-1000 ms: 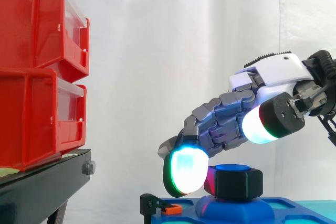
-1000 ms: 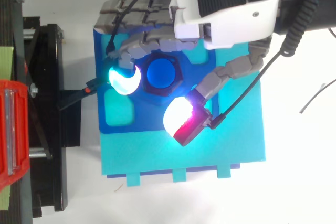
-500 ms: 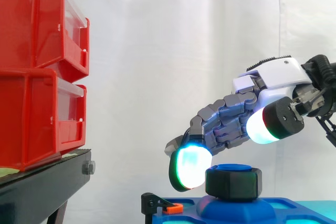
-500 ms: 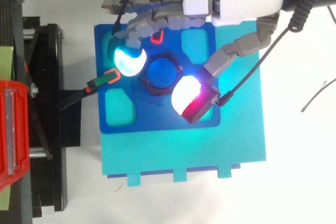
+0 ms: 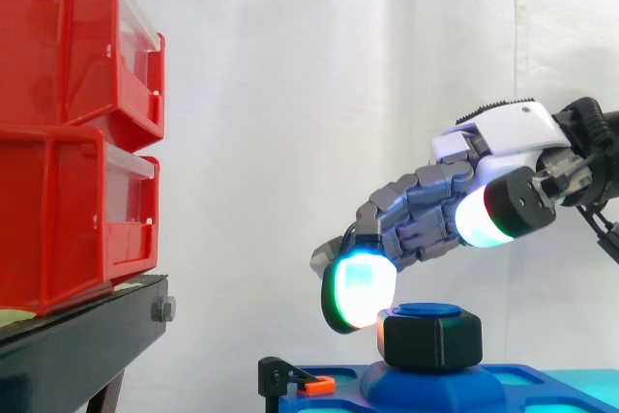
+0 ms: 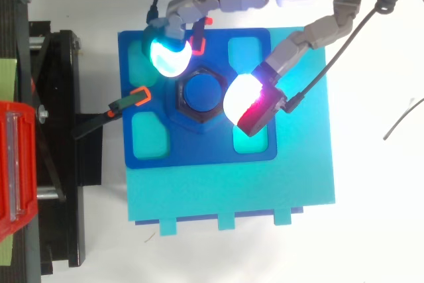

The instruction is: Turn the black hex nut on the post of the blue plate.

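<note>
The black hex nut (image 6: 180,101) (image 5: 431,338) sits on the blue post (image 6: 202,93) in the middle of the blue plate (image 6: 199,150). My hand (image 5: 503,137) reaches in from the right, above the nut, with its fingers loosely bent and spread. One cyan-glowing fingertip (image 6: 169,57) (image 5: 358,292) sits against the nut's upper far-left corner. The thumb's white and red pad (image 6: 248,101) (image 5: 481,221) hovers above the nut's right side, higher than the nut's top. Nothing is held between them.
The blue plate lies on a teal base (image 6: 232,193). An orange and black clip (image 6: 132,99) grips the plate's left edge, and an orange bracket (image 6: 199,38) sits near its far edge. Red bins (image 5: 77,132) stand on a black stand (image 5: 87,340) at the left.
The hand has shifted toward the plate's far side and risen slightly. Its glowing fingertip has slid round the nut's left side to the far corner, and the nut's faces look slightly turned.
</note>
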Controlling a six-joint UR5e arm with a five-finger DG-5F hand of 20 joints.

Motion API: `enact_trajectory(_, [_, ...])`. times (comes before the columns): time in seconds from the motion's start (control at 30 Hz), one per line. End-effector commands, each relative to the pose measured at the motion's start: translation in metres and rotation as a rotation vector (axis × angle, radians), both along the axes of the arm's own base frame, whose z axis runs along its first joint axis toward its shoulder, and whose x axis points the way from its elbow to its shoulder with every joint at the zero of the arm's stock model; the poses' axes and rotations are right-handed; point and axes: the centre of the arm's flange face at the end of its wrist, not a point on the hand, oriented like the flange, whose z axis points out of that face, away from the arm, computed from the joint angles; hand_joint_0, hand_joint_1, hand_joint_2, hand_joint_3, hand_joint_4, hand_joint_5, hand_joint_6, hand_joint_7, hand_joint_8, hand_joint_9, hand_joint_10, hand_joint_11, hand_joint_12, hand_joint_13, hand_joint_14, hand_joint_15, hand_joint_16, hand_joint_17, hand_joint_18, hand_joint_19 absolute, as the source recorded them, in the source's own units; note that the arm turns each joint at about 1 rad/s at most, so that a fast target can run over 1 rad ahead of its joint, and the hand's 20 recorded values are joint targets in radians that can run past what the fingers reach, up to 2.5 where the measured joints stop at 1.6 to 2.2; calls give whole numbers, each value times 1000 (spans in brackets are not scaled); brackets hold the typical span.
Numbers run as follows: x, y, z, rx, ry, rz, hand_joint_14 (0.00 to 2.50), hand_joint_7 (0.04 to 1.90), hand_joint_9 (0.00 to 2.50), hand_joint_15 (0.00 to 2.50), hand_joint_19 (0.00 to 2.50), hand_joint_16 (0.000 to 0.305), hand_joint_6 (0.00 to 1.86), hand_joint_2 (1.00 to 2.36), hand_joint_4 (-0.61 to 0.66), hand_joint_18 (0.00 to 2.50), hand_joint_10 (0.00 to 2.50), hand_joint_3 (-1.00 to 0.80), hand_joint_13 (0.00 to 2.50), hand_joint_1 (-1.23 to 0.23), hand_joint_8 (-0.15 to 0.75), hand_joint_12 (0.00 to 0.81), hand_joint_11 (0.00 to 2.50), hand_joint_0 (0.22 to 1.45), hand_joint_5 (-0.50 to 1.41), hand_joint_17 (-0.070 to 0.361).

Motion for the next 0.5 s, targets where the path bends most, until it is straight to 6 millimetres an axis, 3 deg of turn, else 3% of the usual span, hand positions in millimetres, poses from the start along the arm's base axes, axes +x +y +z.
enact_trajectory(0.0, [0, -3, 10, -3, 3, 1, 0, 872, 0, 0, 0, 45, 503, 1000, 180, 0, 0, -500, 0, -452, 232, 343, 0, 435, -239, 101])
enact_trajectory(0.23, [3, 1, 27, -15, 1, 6, 0, 873, 0, 0, 0, 45, 503, 1000, 180, 0, 0, -500, 0, -453, 233, 342, 0, 436, -239, 101])
enact_trajectory(0.47, [9, 9, 27, -18, -21, -2, 0, 872, 0, 0, 0, 45, 503, 1000, 179, 0, 0, -500, 0, -453, 231, 342, 0, 437, -239, 101])
